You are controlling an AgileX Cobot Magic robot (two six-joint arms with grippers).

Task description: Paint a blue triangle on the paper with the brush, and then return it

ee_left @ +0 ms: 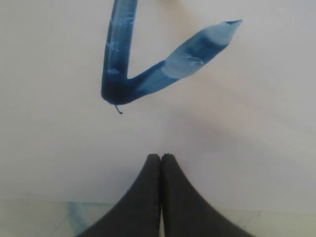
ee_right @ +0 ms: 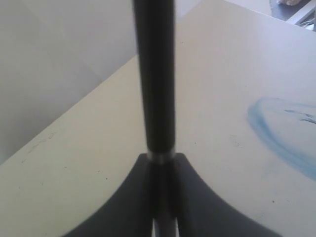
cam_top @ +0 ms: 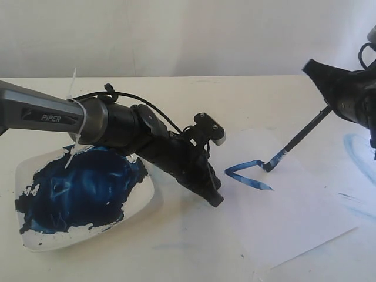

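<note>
the right gripper pinches the brush, its bristles on the paper at centre right of the exterior view. the blue triangle lacks a side. the left gripper jaws are pressed together, empty. thin paint could streak the closing stroke, or the sheet could slide. the frame edge cuts off the right gripper.

L arm slants down toward the paper from beyond one edge: silver link, then black wrist. L gripper sits low at that edge, tip pointing down over the sheet, jaws pressed together w/ nothing btwn them. R arm hangs above the paper's opposite side. R gripper is angled down toward the sheet, jaws clamped on the brush handle.
</note>
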